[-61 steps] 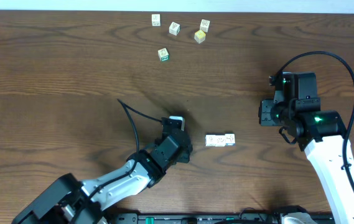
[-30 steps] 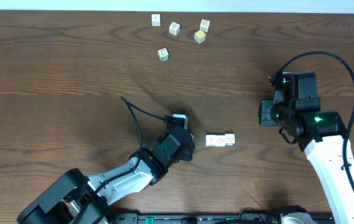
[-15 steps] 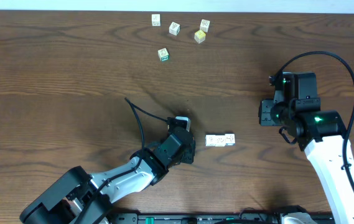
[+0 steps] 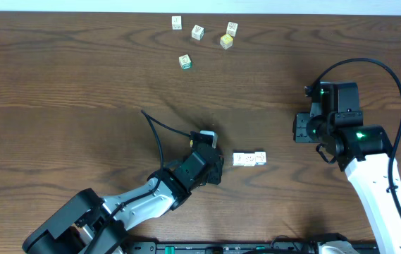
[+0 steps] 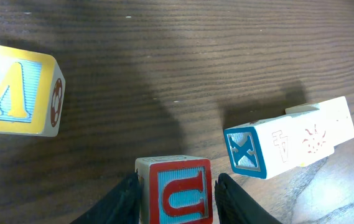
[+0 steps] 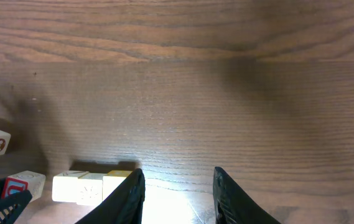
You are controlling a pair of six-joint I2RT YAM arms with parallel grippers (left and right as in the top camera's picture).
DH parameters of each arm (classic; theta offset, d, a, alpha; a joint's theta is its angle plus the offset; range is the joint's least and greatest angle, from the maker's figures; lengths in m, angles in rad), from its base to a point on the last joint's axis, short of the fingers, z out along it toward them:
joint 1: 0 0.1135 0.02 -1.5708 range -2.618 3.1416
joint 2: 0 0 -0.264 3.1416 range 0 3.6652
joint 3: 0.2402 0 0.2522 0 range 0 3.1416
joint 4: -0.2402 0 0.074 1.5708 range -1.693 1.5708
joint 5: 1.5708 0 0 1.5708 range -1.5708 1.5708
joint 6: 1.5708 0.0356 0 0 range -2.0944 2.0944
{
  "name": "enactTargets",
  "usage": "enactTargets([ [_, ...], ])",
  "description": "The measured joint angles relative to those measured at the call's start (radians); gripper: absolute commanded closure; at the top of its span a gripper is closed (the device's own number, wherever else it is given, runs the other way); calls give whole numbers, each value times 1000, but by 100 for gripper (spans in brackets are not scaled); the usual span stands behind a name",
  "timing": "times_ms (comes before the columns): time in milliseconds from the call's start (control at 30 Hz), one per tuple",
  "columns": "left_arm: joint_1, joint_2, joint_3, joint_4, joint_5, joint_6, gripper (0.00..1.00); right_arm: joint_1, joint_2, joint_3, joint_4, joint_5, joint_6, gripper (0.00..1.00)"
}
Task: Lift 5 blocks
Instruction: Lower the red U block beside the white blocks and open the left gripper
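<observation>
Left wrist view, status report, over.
Left fingers straddle red-bordered wooden U cube, grip unclear. Right fingers open, empty. Row of whitish wooden cubes alongside, nothing blocking.

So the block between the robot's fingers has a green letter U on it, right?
Not green. The block between the fingers of the left gripper has a red letter U on it, inside a red border. The left wrist view shows it.

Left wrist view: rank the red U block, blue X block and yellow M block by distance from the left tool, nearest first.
1. Red U block: between the fingers of the left tool, bottom centre.
2. Blue X block: just to the right.
3. Yellow M block: far upper left, at the frame edge.
</observation>
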Motion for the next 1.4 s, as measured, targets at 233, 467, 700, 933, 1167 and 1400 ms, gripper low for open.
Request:
enactTargets([
  [233,0,0,0,8,0,0,59,0,0,0,0,0,0,67],
  [467,0,0,0,8,-8,21,51,0,0,0,0,0,0,67],
  [700,0,0,0,8,-16,37,51,0,0,0,0,0,0,66],
  [933,7,-11,0,7,-31,68,50,0,0,0,0,0,0,66],
  [1167,45,-103,0,5,-39,114,77,0,0,0,0,0,0,66],
  [1400,49,-234,0,-161,-77,155,93,0,0,0,0,0,0,66],
])
